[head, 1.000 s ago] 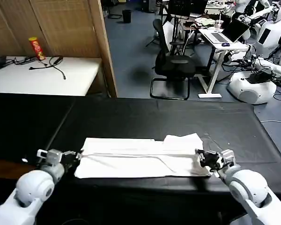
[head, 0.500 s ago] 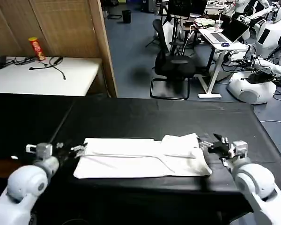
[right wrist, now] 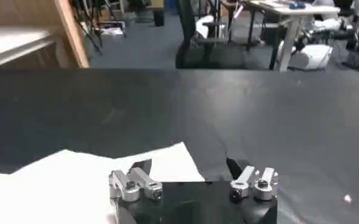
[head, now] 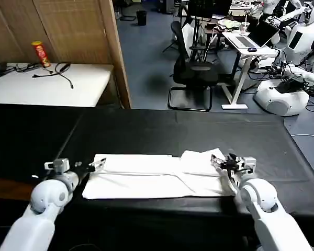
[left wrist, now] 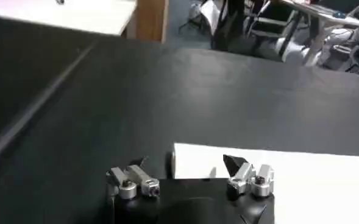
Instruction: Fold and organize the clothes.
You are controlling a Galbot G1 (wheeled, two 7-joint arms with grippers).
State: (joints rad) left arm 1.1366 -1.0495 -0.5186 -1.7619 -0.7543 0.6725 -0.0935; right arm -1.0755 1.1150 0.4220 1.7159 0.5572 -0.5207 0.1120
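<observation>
The clothes are one white T-shirt (head: 157, 175), folded into a long flat strip along the near side of the black table (head: 172, 130). No print shows on it. My left gripper (head: 89, 166) is open at the strip's far left corner. In the left wrist view that corner of the T-shirt (left wrist: 277, 182) lies between the spread fingers of the left gripper (left wrist: 188, 165). My right gripper (head: 224, 161) is open at the far right corner. In the right wrist view the T-shirt's pointed corner (right wrist: 173, 159) sits between the fingers of the right gripper (right wrist: 188, 167). Neither gripper holds cloth.
Bare black tabletop lies beyond the shirt and on both sides of it. Behind on the left stand a white table (head: 89, 86) with a red can (head: 40, 53) and black cables (head: 57, 70), and a wooden partition (head: 112, 47). An office chair (head: 193, 73) stands farther back.
My right gripper left the strip's near right corner, swung out past the right end, and now sits at the far right corner. The left gripper drew back, then came in to the far left corner.
</observation>
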